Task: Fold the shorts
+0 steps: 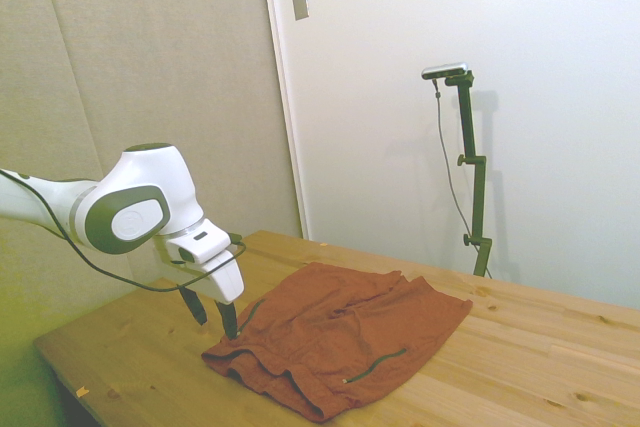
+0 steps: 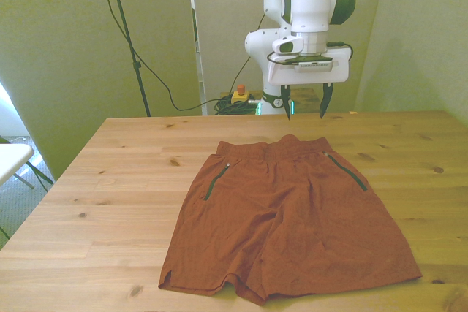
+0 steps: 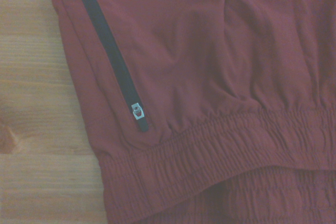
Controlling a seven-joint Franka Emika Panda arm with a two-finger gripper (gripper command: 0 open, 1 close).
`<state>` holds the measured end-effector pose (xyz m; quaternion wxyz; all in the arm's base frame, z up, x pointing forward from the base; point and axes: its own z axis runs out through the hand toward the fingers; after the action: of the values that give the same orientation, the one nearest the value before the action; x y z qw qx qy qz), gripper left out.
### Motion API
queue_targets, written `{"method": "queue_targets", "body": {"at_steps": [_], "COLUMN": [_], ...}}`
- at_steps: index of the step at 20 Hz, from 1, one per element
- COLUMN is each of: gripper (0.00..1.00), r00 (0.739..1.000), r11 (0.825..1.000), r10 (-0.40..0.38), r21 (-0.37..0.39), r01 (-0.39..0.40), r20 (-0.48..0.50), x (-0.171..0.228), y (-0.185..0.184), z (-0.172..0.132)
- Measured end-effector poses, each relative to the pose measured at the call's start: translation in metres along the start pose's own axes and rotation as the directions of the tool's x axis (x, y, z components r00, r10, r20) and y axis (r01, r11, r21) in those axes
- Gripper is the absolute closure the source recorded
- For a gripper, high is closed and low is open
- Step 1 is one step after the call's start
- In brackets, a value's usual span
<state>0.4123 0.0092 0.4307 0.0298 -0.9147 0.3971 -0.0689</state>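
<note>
While the shorts [image 2: 289, 217] are spread flat on the table [image 2: 110, 180], waistband toward the robot, the gripper [image 2: 305, 111] is held above the table just behind the waistband, fingers apart and empty. In the wrist view, the gathered waistband [image 3: 220, 150] and a dark pocket trim [image 3: 107, 51] with a small metal tab are seen.

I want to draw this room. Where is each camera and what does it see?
Side view: off one side of the table, sees the shorts, the arm, the open jaws.
Front view: across the table, faces the arm, gripper above the waistband.
Wrist view: on the wrist, close on the waistband and pocket trim; no robot parts show.
All share the shorts.
</note>
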Motion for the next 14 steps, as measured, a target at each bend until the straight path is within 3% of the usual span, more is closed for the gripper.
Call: {"method": "queue_targets", "body": {"at_steps": [3,7,10,14], "gripper": [0.00,0.00,0.00,0.00], "r00": [1.000,0.979,0.933,0.867], "r11": [1.000,0.984,0.955,0.919], "r10": [-0.007,-0.155,-0.264,-0.354], "r21": [-0.011,-0.111,-0.199,-0.300], "r01": [0.007,0.141,0.218,0.254], "r20": [-0.004,-0.129,-0.243,-0.350], "x": [0.002,-0.013,-0.047,-0.086], "y": [0.001,-0.020,-0.046,-0.063], "z": [0.001,-0.005,0.006,0.026]}}
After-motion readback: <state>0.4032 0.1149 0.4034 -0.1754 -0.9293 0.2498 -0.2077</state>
